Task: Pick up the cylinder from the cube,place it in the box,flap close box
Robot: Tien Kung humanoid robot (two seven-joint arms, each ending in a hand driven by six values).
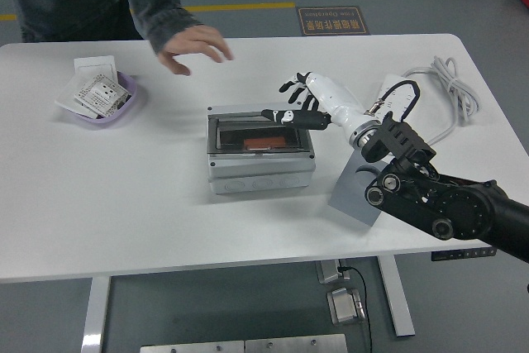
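A grey box (259, 167) stands mid-table with its clear flap lid (258, 134) lying down over the top. A red-orange object (263, 143), apparently the cylinder, shows through the lid inside the box. My right hand (296, 103), white with black fingers, is over the box's back right corner. Its fingers are spread and hold nothing, and one fingertip (269, 113) reaches the lid's back edge. A grey cube (355, 194) sits to the right of the box, partly hidden under my right arm (430, 200). The left arm is out of view.
A person stands at the far left, one hand (190, 45) held in the air above the table behind the box. A purple dish (126, 103) with packets sits at the left. A white power strip (401, 93) and cable (450, 80) lie at the right.
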